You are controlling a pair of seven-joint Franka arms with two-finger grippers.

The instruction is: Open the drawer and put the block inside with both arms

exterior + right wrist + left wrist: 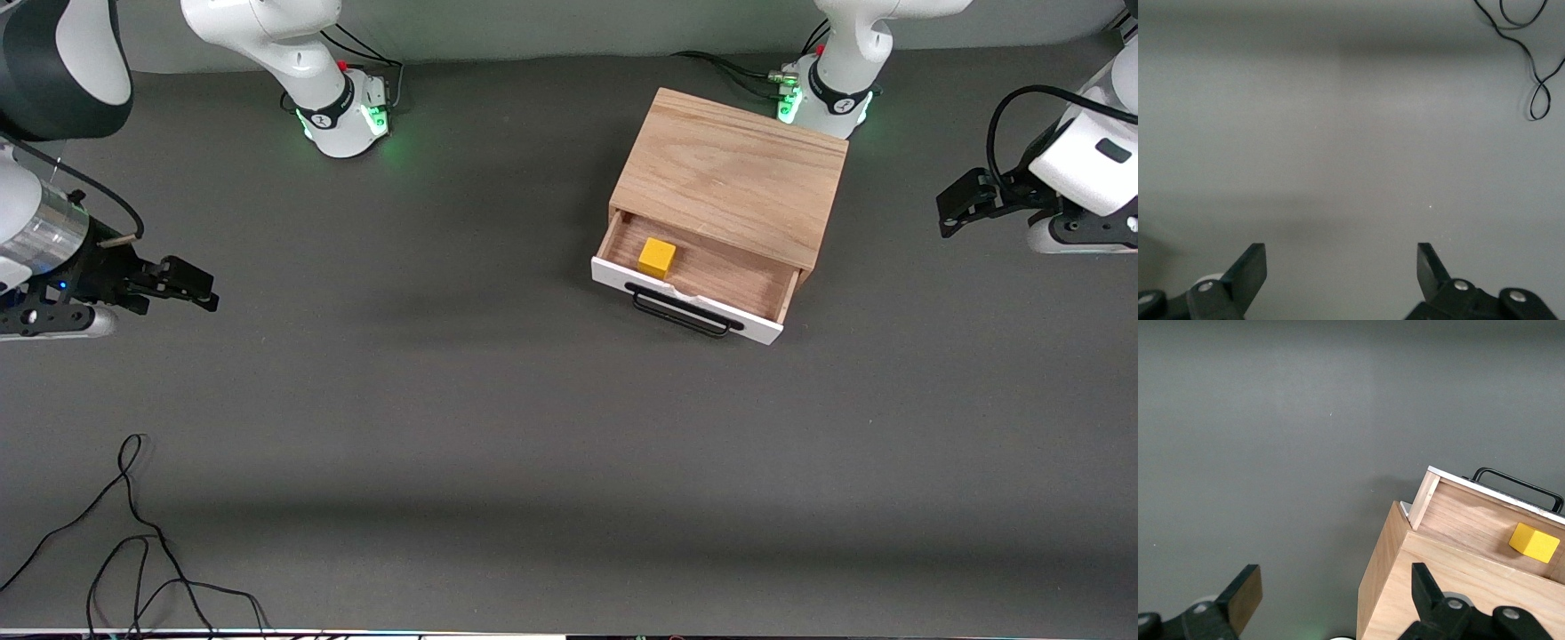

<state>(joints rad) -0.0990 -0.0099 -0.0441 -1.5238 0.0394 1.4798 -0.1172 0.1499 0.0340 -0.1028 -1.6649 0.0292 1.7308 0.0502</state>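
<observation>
The drawer [702,283] stands pulled partway out of its oak box [729,173], which sits on the bench [498,400] close to the left arm's base. The yellow block [657,258] already lies inside the drawer, on the wooden floor near the corner toward the right arm's end, just inside the white front panel. From the left wrist view the same block [1534,542] shows resting flat in the drawer [1485,513], with the black wire handle [1518,487] past it.

The block looks like a small, rigid cube, light enough that a gentle pinch across two flat faces would do; I'd guess its painted sides are a bit slick, so a square grip matters more than force. The drawer should slide stiffly on wood, and the long wire handle [685,311] is the obvious place to hook or pinch it, near its middle so the front doesn't skew.

The left arm waits while the right arm moves. The left gripper [965,206] hangs over the left arm's end of the bench, fingers spread wide and empty. The right gripper [191,286] hangs over bare bench at the right arm's end, also wide and empty. A loose black cable [133,533] lies near the camera's edge.
</observation>
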